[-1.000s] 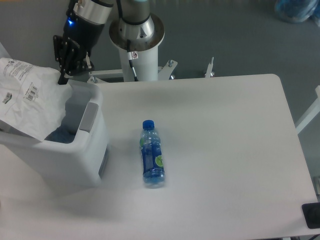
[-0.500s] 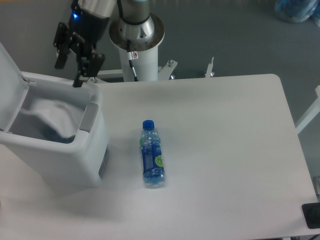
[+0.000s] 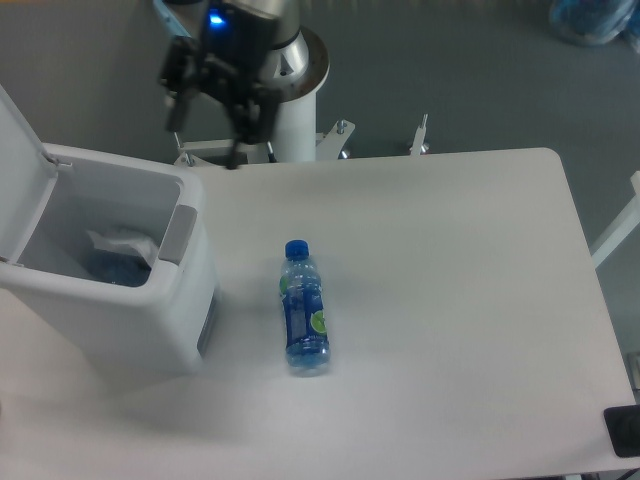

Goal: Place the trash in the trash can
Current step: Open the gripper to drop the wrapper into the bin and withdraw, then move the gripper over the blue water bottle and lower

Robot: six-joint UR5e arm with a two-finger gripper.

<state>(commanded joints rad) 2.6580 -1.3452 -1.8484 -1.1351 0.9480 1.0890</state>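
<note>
The crumpled white wrapper [image 3: 122, 246] is lying inside the trash can [image 3: 150, 325], low down in the open compartment, pressed near the wall on the right side under the darker grey panel [image 3: 176, 234]. Something blue is being seen beneath it at the bottom of the bin, but what it is cannot be told. The hinged lid [image 3: 18, 170] is standing open, tilted up and back on the left side of the bin. The trash can is resting on the left part of the white table [image 3: 450, 300].

The small clear bottle [image 3: 303, 310] is lying on its side on the table, to the right of the trash can and apart from it. Its blue cap [image 3: 296, 249] is pointing toward the far edge of the table, and the blue label with a small green mark is wrapped around the middle of it. Nothing is touching the bottle.

The gripper [image 3: 205, 148] is hanging above the far edge of the table, just behind and to the right of the trash can's back corner, well apart from the bottle. Its two dark fingers [image 3: 240, 140] are being held apart, and nothing is being gripped between them. A blue light is shining on the wrist above the fingers. Behind the gripper the white base column [image 3: 283, 110] of the arm is standing on the grey floor [image 3: 450, 70]. A dark object [image 3: 623, 430] is partly showing at the lower right corner.
</note>
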